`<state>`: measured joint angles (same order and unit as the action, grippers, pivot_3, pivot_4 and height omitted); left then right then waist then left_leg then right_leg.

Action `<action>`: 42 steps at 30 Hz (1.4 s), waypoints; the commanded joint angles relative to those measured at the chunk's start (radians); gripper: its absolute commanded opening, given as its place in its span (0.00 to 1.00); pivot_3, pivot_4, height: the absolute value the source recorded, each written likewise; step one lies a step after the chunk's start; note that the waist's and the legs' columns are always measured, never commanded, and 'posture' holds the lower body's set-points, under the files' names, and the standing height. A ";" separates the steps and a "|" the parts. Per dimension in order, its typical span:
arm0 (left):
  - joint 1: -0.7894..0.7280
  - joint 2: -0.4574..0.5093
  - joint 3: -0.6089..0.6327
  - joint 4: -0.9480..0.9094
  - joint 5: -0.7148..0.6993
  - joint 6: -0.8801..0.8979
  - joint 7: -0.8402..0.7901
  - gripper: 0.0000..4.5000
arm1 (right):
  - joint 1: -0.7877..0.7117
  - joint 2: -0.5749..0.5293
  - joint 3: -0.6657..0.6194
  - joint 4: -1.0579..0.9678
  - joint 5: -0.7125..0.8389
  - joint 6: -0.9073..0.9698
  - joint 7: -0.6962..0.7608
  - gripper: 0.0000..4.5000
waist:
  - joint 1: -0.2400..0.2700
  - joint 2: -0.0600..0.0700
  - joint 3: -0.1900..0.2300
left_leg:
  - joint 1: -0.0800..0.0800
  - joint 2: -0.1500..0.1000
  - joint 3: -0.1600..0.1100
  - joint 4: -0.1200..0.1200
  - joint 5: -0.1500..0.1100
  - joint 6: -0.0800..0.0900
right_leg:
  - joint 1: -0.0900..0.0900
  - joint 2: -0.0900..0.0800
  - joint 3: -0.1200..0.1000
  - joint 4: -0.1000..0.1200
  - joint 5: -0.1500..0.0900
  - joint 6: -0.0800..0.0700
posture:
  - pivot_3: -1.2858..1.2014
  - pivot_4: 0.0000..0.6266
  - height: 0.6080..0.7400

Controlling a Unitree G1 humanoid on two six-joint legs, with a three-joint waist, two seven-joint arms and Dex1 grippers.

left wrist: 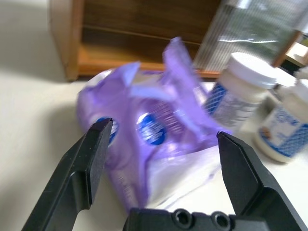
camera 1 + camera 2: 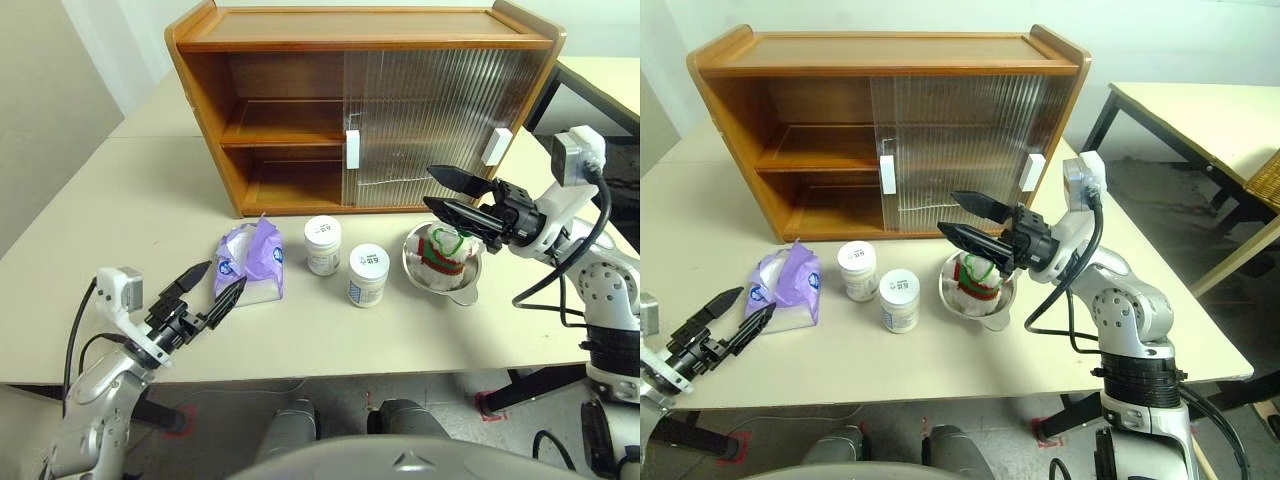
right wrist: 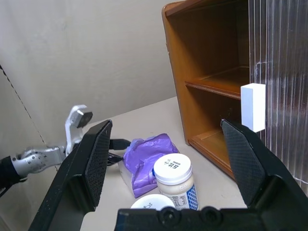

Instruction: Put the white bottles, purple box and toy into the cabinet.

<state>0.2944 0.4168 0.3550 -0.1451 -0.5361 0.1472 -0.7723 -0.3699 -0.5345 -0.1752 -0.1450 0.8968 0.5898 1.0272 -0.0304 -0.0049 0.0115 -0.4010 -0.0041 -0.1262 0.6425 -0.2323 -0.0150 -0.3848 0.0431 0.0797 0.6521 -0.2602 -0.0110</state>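
Two white bottles [image 2: 323,245] [image 2: 367,275] stand upright near the middle of the pale surface [image 2: 120,250], close together but apart, the one farther from the cabinet set slightly to the right. Just to their left we see the purple box [image 2: 250,262], lying on the surface with its crumpled top tuft sticking up. To their right sits a steel bowl [image 2: 447,268], and inside it rests the toy [image 2: 443,250], showing red, green and white.

Behind all of these stands the cabinet [image 2: 360,110], its left half open onto two bare wooden shelves, its right half covered by ribbed translucent doors with white handles [image 2: 352,149].

Our left gripper [image 2: 208,288] hangs low at the near left edge of the surface, pointing toward the purple box — its fingers are spread wide and hold nothing. In the left wrist view the box lies just ahead between the two fingers [image 1: 91,163], untouched as far as we can tell.

Our right gripper [image 2: 448,195] hovers above the bowl, pointing left, its jaws also spread wide and empty. The right wrist view looks along it over both bottles [image 3: 174,177], the purple box [image 3: 147,159] and the open cabinet shelves [image 3: 211,86].
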 commanded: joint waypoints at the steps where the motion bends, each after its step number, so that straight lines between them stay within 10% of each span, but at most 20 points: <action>1: -0.004 -0.004 -0.017 0.034 0.024 -0.022 0.004 0.99 | -0.006 -0.003 0.007 -0.006 -0.006 0.011 -0.001 1.00 | 0.000 0.000 0.000 | 0.000 0.000 0.000 0.000 0.000 0.000 | 0.000 0.000 0.000 0.000 0.000 0.000 | 0.49 0.04 1.00; 12: -0.113 -0.011 -0.035 0.361 0.064 -0.196 -0.084 0.95 | 0.012 0.003 -0.004 -0.037 0.003 0.013 -0.027 1.00 | -0.001 0.003 -0.002 | 0.001 0.004 0.000 0.000 0.001 0.000 | 0.000 0.003 0.000 0.001 0.002 -0.003 | 0.48 0.04 1.00; 25: -0.135 -0.013 -0.072 0.290 0.065 -0.179 -0.068 0.01 | 0.014 0.014 0.000 -0.038 -0.002 0.006 -0.032 1.00 | -0.001 0.004 -0.002 | 0.002 0.009 0.000 0.000 0.005 0.002 | 0.000 0.011 0.000 0.001 0.003 -0.005 | 0.48 0.03 1.00; 42: -0.327 0.096 0.026 -0.035 -0.166 0.112 0.065 0.01 | 0.006 0.026 0.016 -0.017 -0.015 -0.002 -0.016 1.00 | -0.002 0.001 -0.001 | 0.004 0.009 0.005 0.000 0.006 0.004 | 0.003 0.015 0.001 0.000 0.004 -0.004 | 0.49 0.02 1.00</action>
<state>-0.0093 0.4954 0.3605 -0.1538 -0.6768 0.2255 -0.7195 -0.3591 -0.5129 -0.1748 -0.1671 0.8943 0.5945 1.0061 -0.0327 -0.0036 0.0101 -0.3972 0.0052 -0.1216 0.6430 -0.2258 -0.0109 -0.3819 0.0578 0.0802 0.6520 -0.2562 -0.0152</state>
